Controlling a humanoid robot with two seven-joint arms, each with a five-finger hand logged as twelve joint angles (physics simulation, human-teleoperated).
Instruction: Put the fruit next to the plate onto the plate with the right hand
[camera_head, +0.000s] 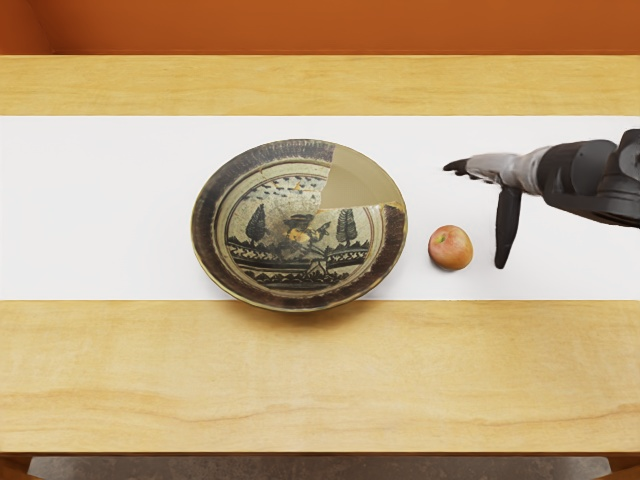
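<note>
Just one view, from the head: set high over the near edge of the table (320, 380) at 6 o'clock, looking steeply down toward the orange wall (320, 25) at 12. Near enough to crop the table at 3 and 9; plate (205, 225) near centre, slightly toward 9.

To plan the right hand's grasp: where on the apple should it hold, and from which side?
Grip the apple at its widest middle, fingers on opposite sides, likely from above-right. It is small and round; the plate rim lies close on its left, and the open right hand hovers to its right.
</note>
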